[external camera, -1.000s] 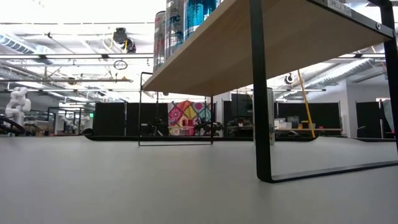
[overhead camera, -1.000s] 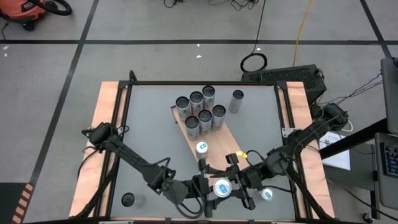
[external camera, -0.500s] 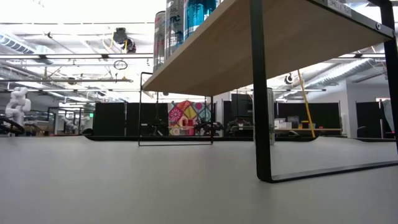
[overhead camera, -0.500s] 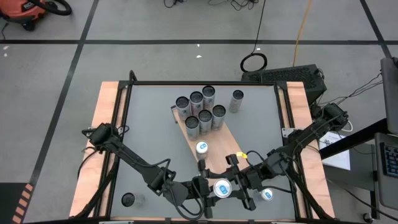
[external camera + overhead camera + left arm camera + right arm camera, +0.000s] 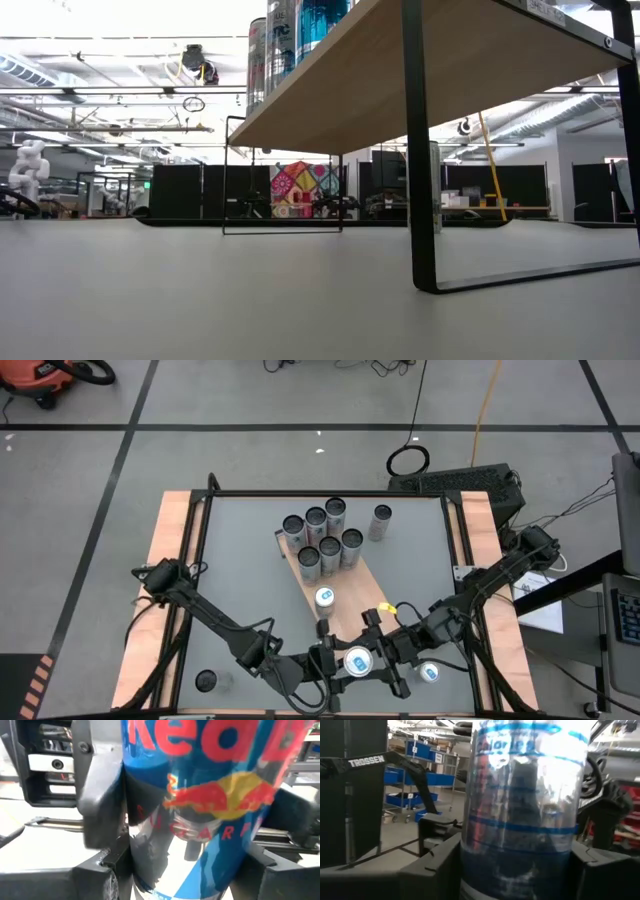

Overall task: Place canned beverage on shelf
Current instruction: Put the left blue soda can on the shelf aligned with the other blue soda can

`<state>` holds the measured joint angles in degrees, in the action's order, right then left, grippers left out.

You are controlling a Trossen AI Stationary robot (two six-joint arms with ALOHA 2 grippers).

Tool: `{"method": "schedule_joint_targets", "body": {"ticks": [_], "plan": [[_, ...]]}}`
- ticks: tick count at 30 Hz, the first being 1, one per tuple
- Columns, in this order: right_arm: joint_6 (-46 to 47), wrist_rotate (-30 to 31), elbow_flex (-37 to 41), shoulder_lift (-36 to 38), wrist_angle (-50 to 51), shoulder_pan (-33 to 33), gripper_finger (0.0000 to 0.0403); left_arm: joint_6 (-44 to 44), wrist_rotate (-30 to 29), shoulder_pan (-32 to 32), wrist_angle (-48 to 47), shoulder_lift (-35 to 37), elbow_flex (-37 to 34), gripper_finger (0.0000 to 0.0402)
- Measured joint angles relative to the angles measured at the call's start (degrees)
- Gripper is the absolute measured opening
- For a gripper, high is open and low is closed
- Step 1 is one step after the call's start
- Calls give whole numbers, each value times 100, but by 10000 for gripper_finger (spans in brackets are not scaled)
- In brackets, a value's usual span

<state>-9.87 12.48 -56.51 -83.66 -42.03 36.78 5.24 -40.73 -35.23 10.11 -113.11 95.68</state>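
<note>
We see the blue and silver can (image 5: 357, 660) upright at the near end of the shelf (image 5: 352, 592), between both grippers. The left gripper (image 5: 343, 663) is clamped on its sides. The right gripper (image 5: 374, 659) sits around it from the other side; we cannot tell whether it grips or stands loose. Another can (image 5: 324, 598) stands mid-shelf, and a cluster of six cans (image 5: 322, 536) fills the far end. A lone can (image 5: 381, 523) stands on the counter (image 5: 240, 560) beside them.
</note>
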Motion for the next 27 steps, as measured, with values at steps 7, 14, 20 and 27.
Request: {"method": "schedule_joint_targets", "body": {"ticks": [7, 14, 20, 27], "plan": [[329, 273, -329, 76, 851, 10, 264, 353, 11, -13, -291, -1, 0, 228], [356, 413, -1034, 76, 1901, 99, 260, 576, 9, -17, -550, 1, 0, 228], [385, 851, -1624, 76, 2851, 192, 242, 649, -3, -4, -657, 1, 0, 228], [552, 847, -1851, 132, 3353, 233, 205, 647, -7, -17, -683, 1, 0, 228]]}}
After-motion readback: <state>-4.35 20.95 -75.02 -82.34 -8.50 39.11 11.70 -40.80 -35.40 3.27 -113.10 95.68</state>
